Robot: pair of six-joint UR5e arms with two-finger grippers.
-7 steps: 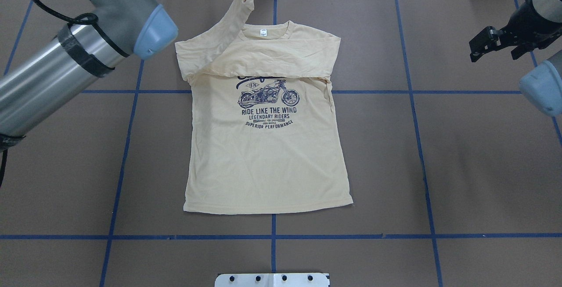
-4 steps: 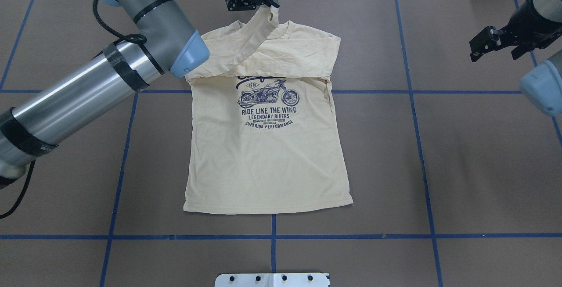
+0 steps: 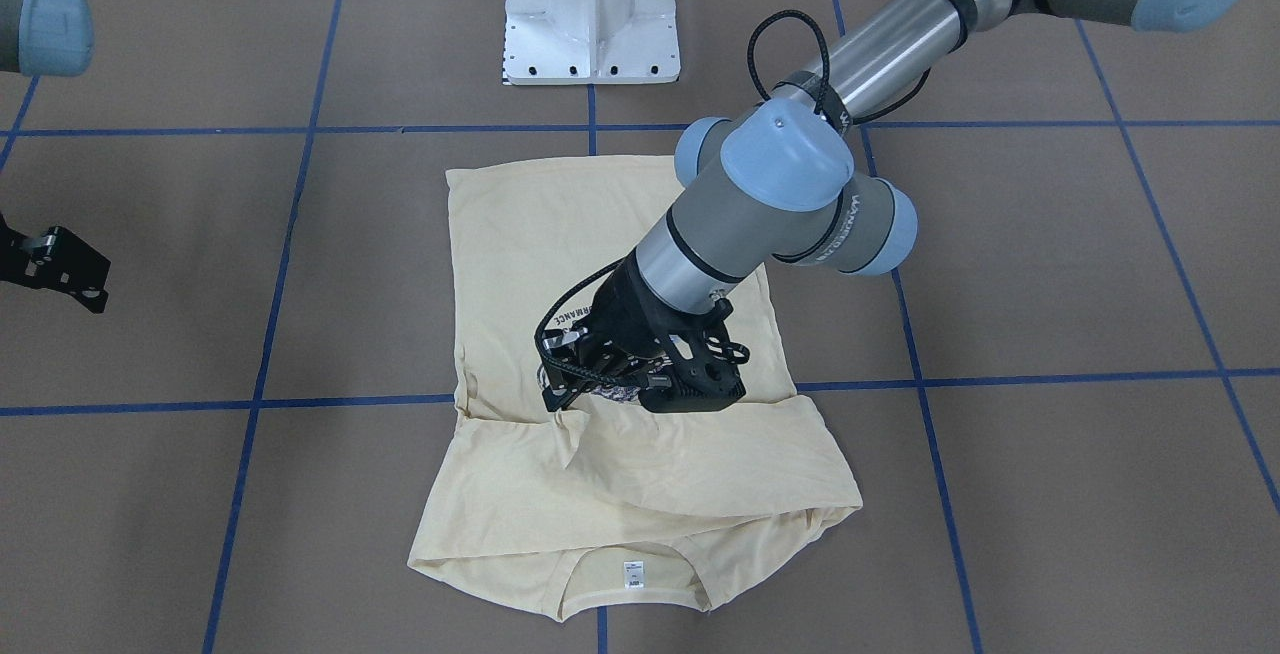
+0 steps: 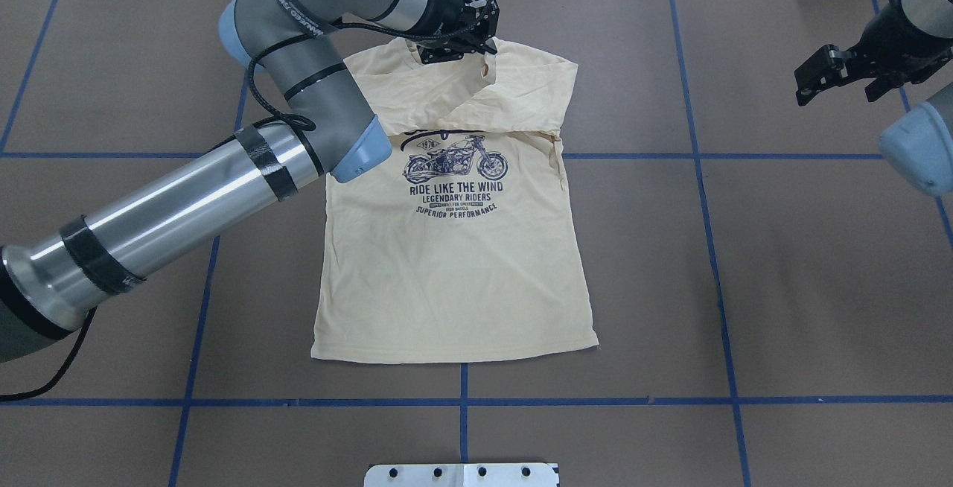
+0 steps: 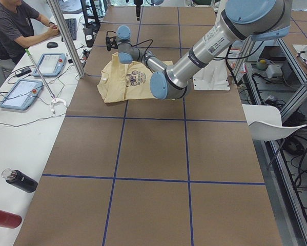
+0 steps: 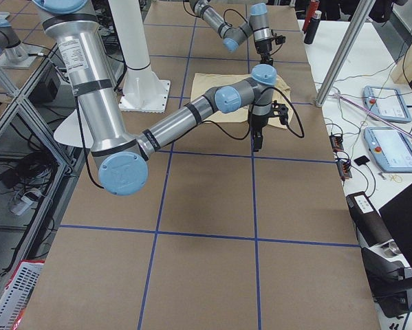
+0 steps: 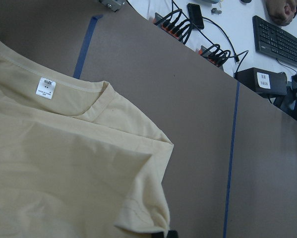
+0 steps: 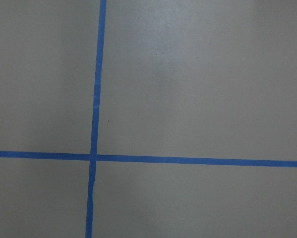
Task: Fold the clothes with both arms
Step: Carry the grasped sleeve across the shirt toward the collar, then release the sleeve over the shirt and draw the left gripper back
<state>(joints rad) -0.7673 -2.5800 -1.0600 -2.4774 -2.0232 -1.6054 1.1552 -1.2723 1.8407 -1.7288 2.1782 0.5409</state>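
Note:
The cream-yellow T-shirt (image 4: 447,263) lies flat, print side up, collar toward the far edge, with its sleeves folded across the chest. My left gripper (image 4: 476,51) hovers over the collar area, shut on the cuff of a sleeve (image 4: 488,68) that drapes across the shoulders. In the front-facing view the left gripper (image 3: 575,399) hangs low over the fold of the T-shirt (image 3: 520,234). The left wrist view shows the neck label (image 7: 45,88) and the cuff (image 7: 141,218) at the bottom edge. My right gripper (image 4: 819,74) hangs open and holds nothing, well off to the right of the shirt.
The white pedestal base (image 4: 461,474) sits at the near table edge. Blue tape lines (image 4: 700,156) grid the brown table. Cables and plugs (image 7: 188,25) line the far edge. A person (image 5: 15,25) sits at a side desk with tablets.
My left arm has swung right and nearer, carrying the sleeve cuff from beyond the collar to over the shirt's shoulders. The right arm has not moved.

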